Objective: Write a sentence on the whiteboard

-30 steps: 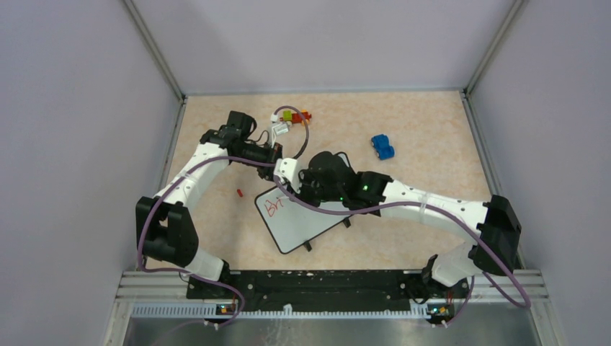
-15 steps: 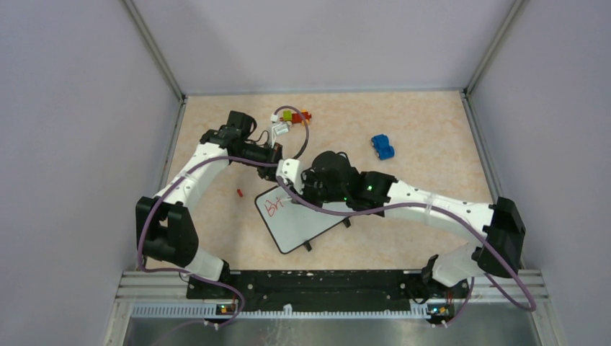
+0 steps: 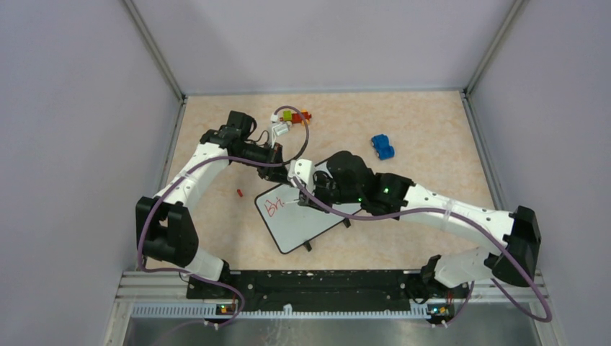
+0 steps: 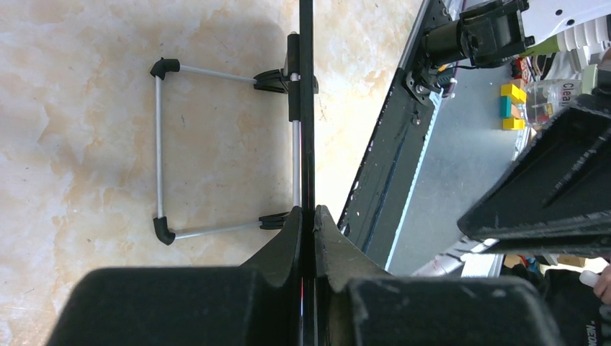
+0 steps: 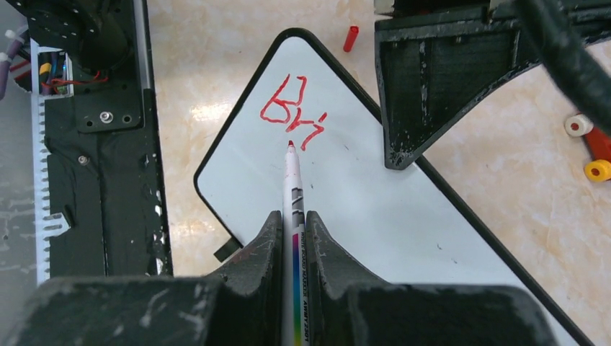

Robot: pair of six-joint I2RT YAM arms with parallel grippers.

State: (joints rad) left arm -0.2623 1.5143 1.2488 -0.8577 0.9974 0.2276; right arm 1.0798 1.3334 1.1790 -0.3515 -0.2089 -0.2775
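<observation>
The whiteboard (image 3: 308,220) lies tilted on the table, with the red start of the sentence, "Bri" (image 3: 273,207), near its left corner. My left gripper (image 3: 278,167) is shut on the board's far edge. In the left wrist view the board is a thin dark strip (image 4: 307,108) between the closed jaws of that gripper (image 4: 308,213). My right gripper (image 3: 305,196) is over the board, shut on a white marker (image 5: 293,187). Its red tip is lifted just off the board (image 5: 360,202), near the "i" of the script (image 5: 292,112). The right gripper (image 5: 292,218) holds the marker near its middle.
A red marker cap (image 3: 238,192) lies on the table left of the board, also in the right wrist view (image 5: 351,38). A blue toy car (image 3: 382,147) and a cluster of coloured bricks (image 3: 294,116) sit farther back. The board's wire stand (image 4: 162,151) rests on the table.
My right gripper has moved to the right along the board with the marker. The red script has grown from "Br" to "Bri". The left arm has not moved.
</observation>
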